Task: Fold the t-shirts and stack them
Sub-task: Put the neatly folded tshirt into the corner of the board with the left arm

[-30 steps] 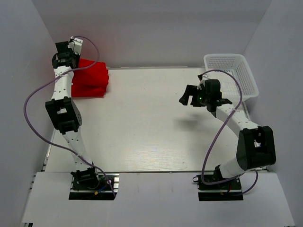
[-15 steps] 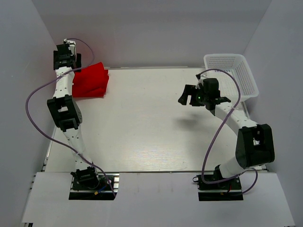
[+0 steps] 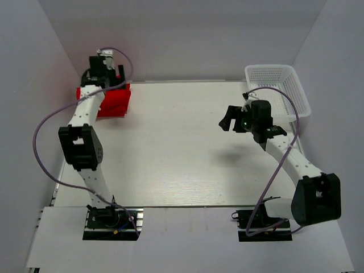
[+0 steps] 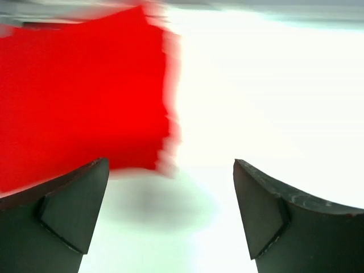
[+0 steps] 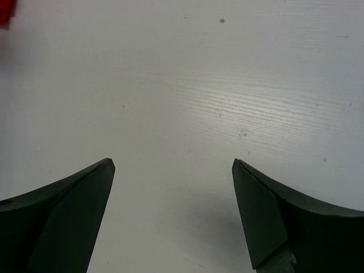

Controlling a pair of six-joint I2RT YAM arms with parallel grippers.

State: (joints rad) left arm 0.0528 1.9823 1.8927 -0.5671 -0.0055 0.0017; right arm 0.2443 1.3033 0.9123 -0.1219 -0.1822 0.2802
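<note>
Currently the red t-shirts [image 3: 115, 102] lie in a folded stack at the far left corner of the counter [image 3: 182, 148]. The left fingers [image 4: 68, 210] stand wide apart over the stack's right edge and hold nothing. The right fingers [image 5: 57, 222] are wide and empty, right of centre. The cloth looks light, soft and limp. Grip a folded edge through all layers.

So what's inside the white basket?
Nothing shows inside the white basket, only its mesh floor and walls. A purple cable crosses its near side and hides a thin strip. The red t-shirts lie stacked far from it.
</note>
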